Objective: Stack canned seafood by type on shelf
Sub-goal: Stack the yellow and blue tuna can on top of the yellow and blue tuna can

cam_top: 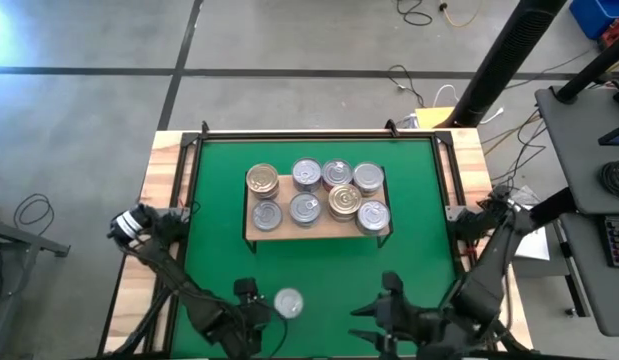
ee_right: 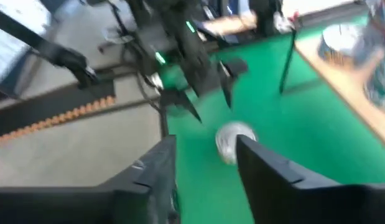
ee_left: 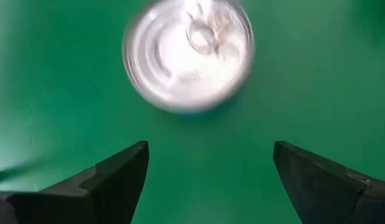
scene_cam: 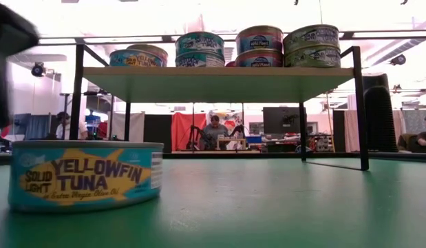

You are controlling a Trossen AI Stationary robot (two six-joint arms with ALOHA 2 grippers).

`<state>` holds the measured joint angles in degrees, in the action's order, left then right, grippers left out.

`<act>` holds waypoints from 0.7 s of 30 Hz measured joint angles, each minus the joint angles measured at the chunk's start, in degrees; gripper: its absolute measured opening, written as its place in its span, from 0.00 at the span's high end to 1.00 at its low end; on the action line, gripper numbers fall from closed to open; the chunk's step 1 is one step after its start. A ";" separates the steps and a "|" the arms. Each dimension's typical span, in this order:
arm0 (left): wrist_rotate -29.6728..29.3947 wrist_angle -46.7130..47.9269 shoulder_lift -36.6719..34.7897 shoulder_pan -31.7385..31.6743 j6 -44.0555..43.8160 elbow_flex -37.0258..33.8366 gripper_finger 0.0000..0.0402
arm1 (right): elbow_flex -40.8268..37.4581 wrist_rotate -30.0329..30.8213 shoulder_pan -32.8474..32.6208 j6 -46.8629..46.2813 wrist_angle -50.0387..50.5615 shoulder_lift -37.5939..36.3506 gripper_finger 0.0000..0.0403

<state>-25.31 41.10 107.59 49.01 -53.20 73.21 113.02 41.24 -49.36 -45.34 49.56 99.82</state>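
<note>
So the shelf [cam_top: 317, 232] sits mid-mat [cam_top: 219, 190] on the counter [cam_top: 161, 160], loaded with eight stacks or single tins [cam_top: 334, 190] in two rows of four, mostly silver lids plus two gold ones. From table level some look stacked two high. One loose tin [cam_top: 288, 302], a yellowfin tuna can with a silver lid, stands on the mat well in front of the shelf, toward its left end. The left tool [cam_top: 257, 300] is just beside that tin, fingers spread wide, gripping nothing. The right tool [cam_top: 374, 310] is off to the tin's other side, high above the mat, fingers parted a little, empty too.
</note>
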 joint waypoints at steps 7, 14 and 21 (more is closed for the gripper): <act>-0.39 0.85 0.00 5.76 -7.28 -1.67 0.18 | -0.25 -5.38 0.88 -8.78 0.73 6.78 0.37; -5.06 -1.68 1.01 7.92 -14.13 -2.49 0.16 | -0.65 -5.18 2.25 -9.08 1.36 12.86 0.11; -7.17 -9.21 7.95 6.55 -20.63 -2.77 0.12 | -5.04 -2.67 5.90 -10.53 1.80 19.78 0.08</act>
<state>-32.48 31.89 115.54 55.56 -73.83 70.44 107.98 38.57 -43.46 -55.86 51.36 119.60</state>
